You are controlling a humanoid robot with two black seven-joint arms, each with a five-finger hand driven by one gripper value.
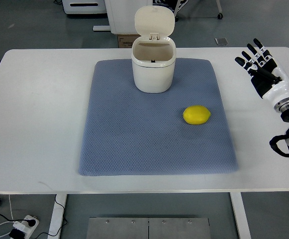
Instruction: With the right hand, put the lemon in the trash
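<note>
The white plastic trash bin (pixel 153 67) stands open at the far edge of the blue woven mat (pixel 124 144). The oval yellow lemon (pixel 197 115) lies right of it, free all around; a careless touch may roll it. The right hand (pixel 260 67), fingers spread and empty, hovers over the white counter (pixel 40 124) edge.

Views: one only, top view, nothing shared.
Position: high above the near edge of the table (pixel 40 124), robot's side.
Facing: steeply down and forward, floor visible beyond the table's far edge.
Distance: mid-range, nearly whole table framed.
</note>
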